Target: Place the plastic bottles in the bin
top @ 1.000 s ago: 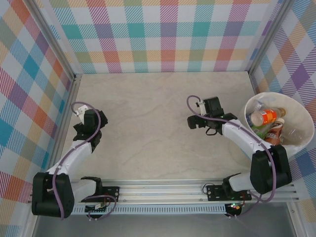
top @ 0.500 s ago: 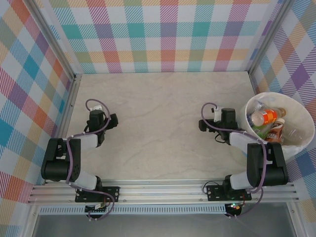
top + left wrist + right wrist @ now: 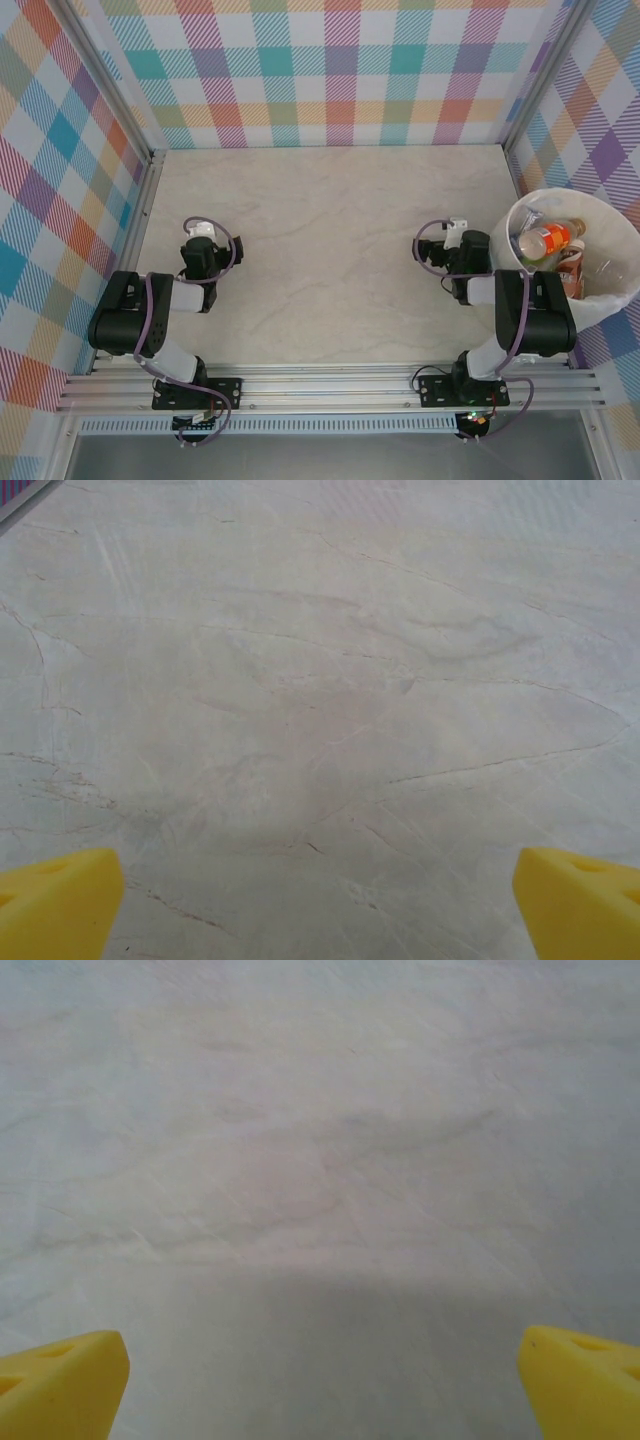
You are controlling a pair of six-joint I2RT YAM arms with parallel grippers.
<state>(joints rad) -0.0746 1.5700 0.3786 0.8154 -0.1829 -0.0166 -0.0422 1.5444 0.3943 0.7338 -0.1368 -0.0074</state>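
Note:
The bin (image 3: 575, 193), round and cream-white, stands at the table's right edge. Plastic bottles lie inside it: an orange one (image 3: 545, 241), a brown-labelled one (image 3: 572, 262) and clear ones beneath. My left gripper (image 3: 212, 253) hangs low over bare table on the left, its arm folded back. Its yellow fingertips (image 3: 60, 900) stand wide apart, and the left gripper (image 3: 320, 910) is open with nothing between them. My right gripper (image 3: 436, 250) sits just left of the bin, arm folded too. The right gripper (image 3: 320, 1380) is open over bare table, yellow fingertips (image 3: 580, 1375) far apart.
Checked walls close the table on three sides. A metal rail (image 3: 330, 385) with the arm bases runs along the near edge. The marbled tabletop (image 3: 320, 240) stretches between the two arms.
Both arms have folded back toward their bases, the left gripper shifting right and nearer, the right gripper drawing right toward the bin. Both stayed open.

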